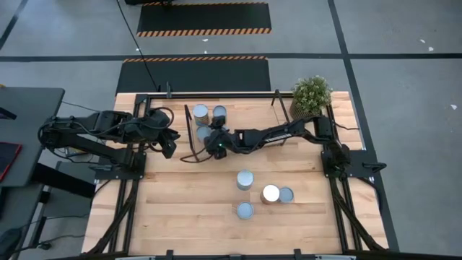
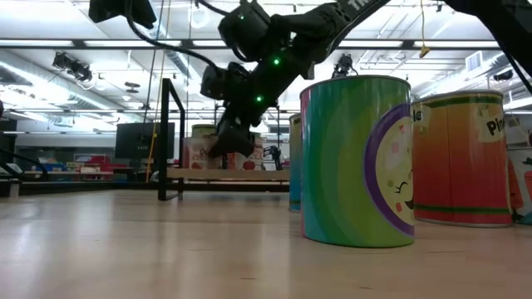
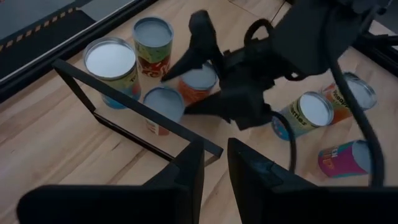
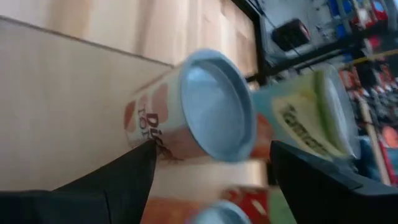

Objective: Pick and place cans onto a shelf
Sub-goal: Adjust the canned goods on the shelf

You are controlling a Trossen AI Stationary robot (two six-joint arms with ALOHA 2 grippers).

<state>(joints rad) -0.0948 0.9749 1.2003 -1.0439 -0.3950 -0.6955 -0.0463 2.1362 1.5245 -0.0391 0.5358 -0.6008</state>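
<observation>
From beside the table: the right gripper [image 1: 211, 142], fingers spread wide, sits at the slanted light-wood shelf board with thin black rod frames [image 1: 253, 108] at the table's far side. An orange-red labelled tin w/ a pale blue-grey round top [image 3: 198, 82] stands between its fingers, amid three other tins already on the board. From the pics I can't tell whether the pads are pressing on it or just clear of it.

My read: this is the set-down step. To do it well, let go only once the tin's base is flat on the board, then draw the arm back along its own line, w/o brushing the neighbours, which stand just beside it.

The tin looks upright, long axis vertical, top facing the ceiling; the wrist cam's tilt makes it seem to lean.

Four more tins wait nearer the table's front, well apart from the shelf. The left gripper [image 1: 167, 144], nearly closed and holding nothing, hangs near the shelf's left frame.
</observation>
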